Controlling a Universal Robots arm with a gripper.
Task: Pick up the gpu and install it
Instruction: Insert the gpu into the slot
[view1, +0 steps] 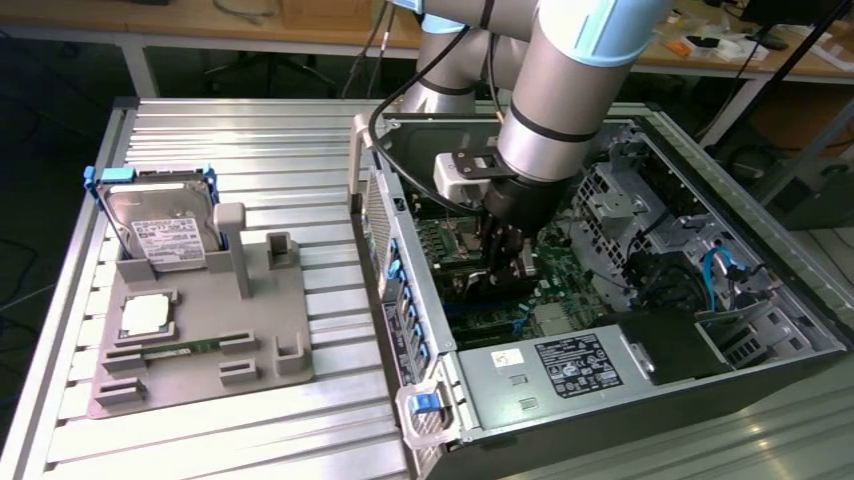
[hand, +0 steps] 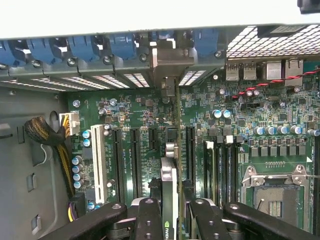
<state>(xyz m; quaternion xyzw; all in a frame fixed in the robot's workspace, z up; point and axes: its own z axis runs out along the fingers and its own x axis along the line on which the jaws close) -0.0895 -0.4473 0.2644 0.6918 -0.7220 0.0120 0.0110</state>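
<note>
The gpu (hand: 168, 172) shows edge-on in the wrist view, a thin card standing over the motherboard's (hand: 240, 107) expansion slots, its silver end bracket (hand: 166, 62) up against the case's rear slot openings. My gripper (hand: 170, 212) is shut on the card's upper edge, black fingers (hand: 148, 220) on either side of it. In the exterior view the gripper (view1: 507, 272) reaches down inside the open computer case (view1: 747, 300), low over the motherboard (view1: 447, 245). Whether the card sits fully in a slot I cannot tell.
On the exterior view's left, a grey fixture tray (view1: 267, 330) holds a hard drive (view1: 160, 235), a processor (view1: 144, 315) and a memory stick (view1: 180, 347). Inside the case are the power supply (view1: 561, 365), a processor socket (hand: 277, 192), a white slot (hand: 100, 162) and a cable bundle (hand: 50, 137).
</note>
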